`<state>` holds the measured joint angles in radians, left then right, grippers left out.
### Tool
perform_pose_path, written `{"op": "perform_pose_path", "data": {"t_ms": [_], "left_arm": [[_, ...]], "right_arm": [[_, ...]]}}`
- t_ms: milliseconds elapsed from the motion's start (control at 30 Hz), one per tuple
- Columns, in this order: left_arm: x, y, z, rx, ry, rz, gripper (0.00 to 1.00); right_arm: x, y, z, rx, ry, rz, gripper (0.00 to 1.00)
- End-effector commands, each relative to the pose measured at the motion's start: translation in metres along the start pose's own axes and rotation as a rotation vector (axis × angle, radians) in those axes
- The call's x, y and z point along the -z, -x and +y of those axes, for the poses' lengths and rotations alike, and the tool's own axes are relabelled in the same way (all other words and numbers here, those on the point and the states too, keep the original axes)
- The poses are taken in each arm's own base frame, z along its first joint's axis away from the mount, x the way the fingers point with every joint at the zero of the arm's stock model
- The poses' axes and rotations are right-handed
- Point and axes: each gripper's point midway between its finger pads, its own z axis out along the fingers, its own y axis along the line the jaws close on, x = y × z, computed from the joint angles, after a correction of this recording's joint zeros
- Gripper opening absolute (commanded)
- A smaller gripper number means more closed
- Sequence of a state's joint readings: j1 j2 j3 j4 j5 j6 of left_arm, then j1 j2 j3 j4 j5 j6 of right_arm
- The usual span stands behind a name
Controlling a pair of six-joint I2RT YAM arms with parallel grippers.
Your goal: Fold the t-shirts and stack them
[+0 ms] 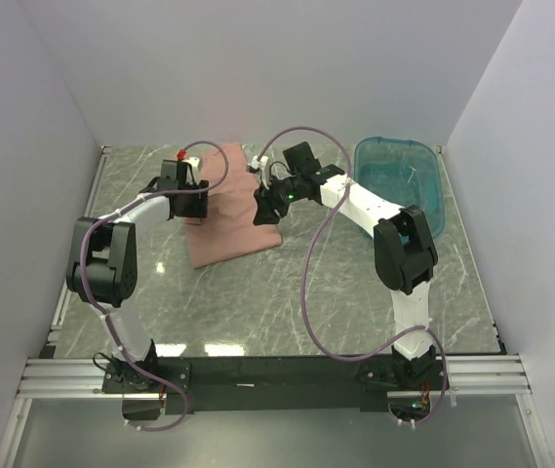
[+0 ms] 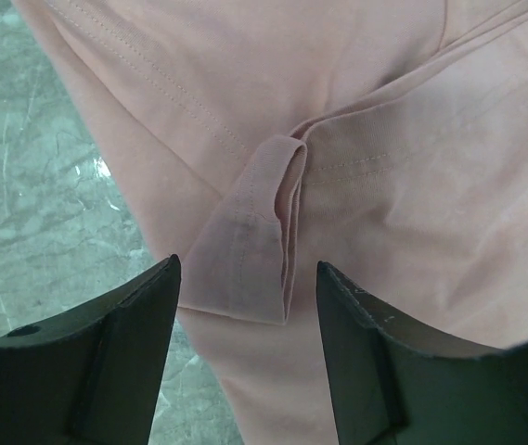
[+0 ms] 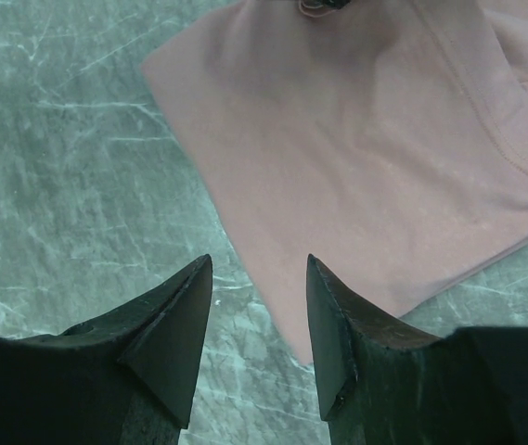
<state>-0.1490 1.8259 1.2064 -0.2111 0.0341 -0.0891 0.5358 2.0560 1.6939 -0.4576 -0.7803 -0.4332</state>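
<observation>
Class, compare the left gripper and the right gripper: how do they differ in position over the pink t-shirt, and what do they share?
Seen from above, the left gripper sits at the t-shirt's left side, the right gripper at its right side. Between the left gripper's fingers lies only cloth, with a puckered hem fold; between the right gripper's fingers runs the shirt's edge, with bare marble table beside it. Both are open and hold nothing.

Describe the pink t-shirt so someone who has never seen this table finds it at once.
Start at the green marbled table, then look to its far side, left of the middle. The pink t-shirt lies there flat, folded into a rough rectangle. It is the only soft cloth thing; its neighbour on the right is a rigid, translucent teal tub.
</observation>
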Motion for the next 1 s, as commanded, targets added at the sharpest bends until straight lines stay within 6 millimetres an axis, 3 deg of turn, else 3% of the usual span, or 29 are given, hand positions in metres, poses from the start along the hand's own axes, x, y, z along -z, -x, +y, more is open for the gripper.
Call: {"op": "perform_pose_path", "data": {"t_ms": [0,433,967], "left_arm": [[-0.001,0.013,0.002,-0.044,0.065,-0.024,0.66],[-0.015,0.010,0.011,-0.130,0.263,-0.019,0.68],[-0.006,0.032,0.022,-0.142,0.342,-0.079,0.67]], "right_arm": [[0.002,0.009,0.000,-0.006,0.019,-0.028,0.52],[0.001,0.009,0.002,-0.017,0.041,-0.036,0.52],[0.002,0.009,0.002,-0.030,0.048,-0.037,0.52]]}}
